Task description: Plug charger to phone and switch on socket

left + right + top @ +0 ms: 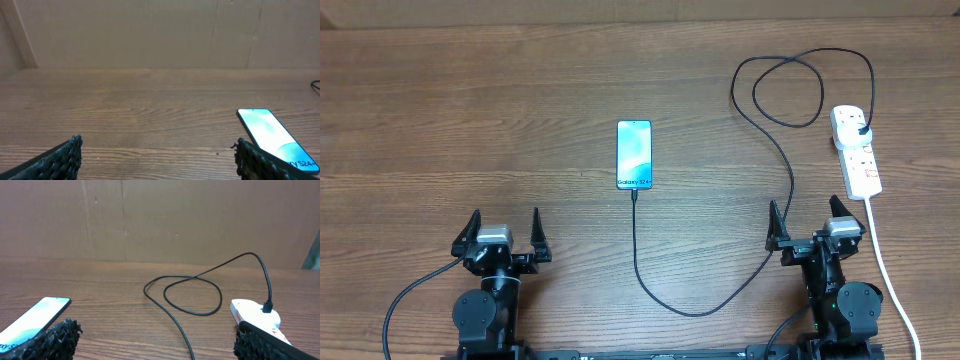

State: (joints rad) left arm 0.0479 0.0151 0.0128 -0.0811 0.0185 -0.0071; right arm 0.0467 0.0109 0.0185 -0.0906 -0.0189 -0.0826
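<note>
phone (634, 154) lies long axis near-to-far, charger (635, 230) in its near end — both jaws spread wide, empty

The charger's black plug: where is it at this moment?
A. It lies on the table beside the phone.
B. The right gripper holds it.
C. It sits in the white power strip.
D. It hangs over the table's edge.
C: in the overhead view the black plug of the charger sits in the socket, near the strip's far end, and nothing holds it.
</note>
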